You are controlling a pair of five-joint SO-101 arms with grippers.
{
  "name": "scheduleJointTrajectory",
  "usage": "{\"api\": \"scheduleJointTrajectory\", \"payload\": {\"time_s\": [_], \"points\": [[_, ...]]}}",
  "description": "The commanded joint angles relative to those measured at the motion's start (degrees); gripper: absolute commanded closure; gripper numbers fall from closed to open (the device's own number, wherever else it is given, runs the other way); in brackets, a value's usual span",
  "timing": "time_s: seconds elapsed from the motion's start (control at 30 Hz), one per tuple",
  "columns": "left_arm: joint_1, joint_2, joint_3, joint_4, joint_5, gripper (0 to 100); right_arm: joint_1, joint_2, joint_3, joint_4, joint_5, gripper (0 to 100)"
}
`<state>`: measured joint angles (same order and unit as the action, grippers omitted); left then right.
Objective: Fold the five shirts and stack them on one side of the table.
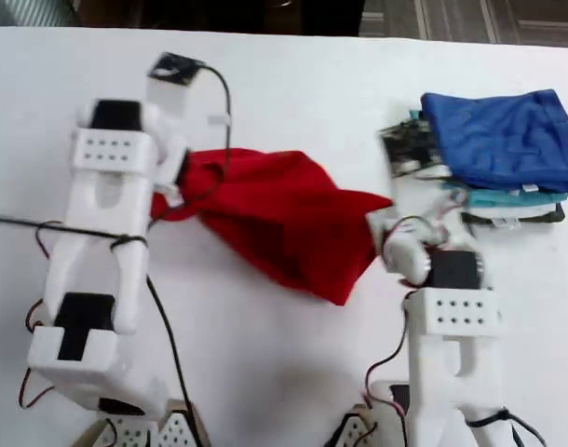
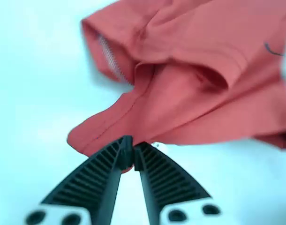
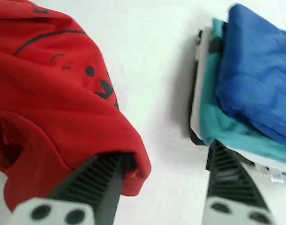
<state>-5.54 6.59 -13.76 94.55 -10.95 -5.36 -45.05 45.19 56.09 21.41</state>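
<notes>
**Position.** You had the crumpled red shirt [image 1: 275, 209], of soft knit fabric with a black line drawing printed on it, bunched in the middle of the flat white table [image 1: 293, 74] between the two arms. At the far right lay the stack of folded shirts [image 1: 503, 140]. Blue was on top, teal beneath, then white and black, four as far as could be counted.

**Grippers.** The black ribbed left gripper [image 2: 129, 152] was clamped on a stitched edge at the shirt's left end. The matching right gripper [image 3: 167, 152] stood with its jaws wide apart. One finger touched the shirt's right edge, but it held nothing.

**Handling, as judged.** The garment appeared light and limp, and it would sag and drape from any single hold. You would do best to grip at a hem or seam, where doubled cloth gives the ribbed pads something to bite. A pinch of a single layer might slip.

**Appearance.** The shirt was not flat. Loose folds stood up across it, a sleeve opening gaped near the left end, and one corner trailed toward the near side.
</notes>
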Motion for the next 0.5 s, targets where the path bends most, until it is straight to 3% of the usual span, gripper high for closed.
{"api": "scheduleJointTrajectory", "payload": {"time_s": [0.0, 0.17, 0.3, 0.47], "points": [[-3.69, -0.44, -8.31, 8.09, -2.73, 97, -7.08, -1.54, -0.26, -1.63, -0.35, 75.2], [-10.2, -5.19, -4.0, 7.74, -7.56, 97, -13.76, -1.54, 1.93, -1.27, 0.0, 75.2], [-14.24, -9.93, 5.93, 7.12, -11.78, 97, -14.81, -1.54, 7.3, -1.63, 0.09, 74.8], [-18.11, -13.63, 20.7, -2.46, -13.98, 97, -13.14, -1.54, 13.01, -6.37, 0.09, 74.8]]}}
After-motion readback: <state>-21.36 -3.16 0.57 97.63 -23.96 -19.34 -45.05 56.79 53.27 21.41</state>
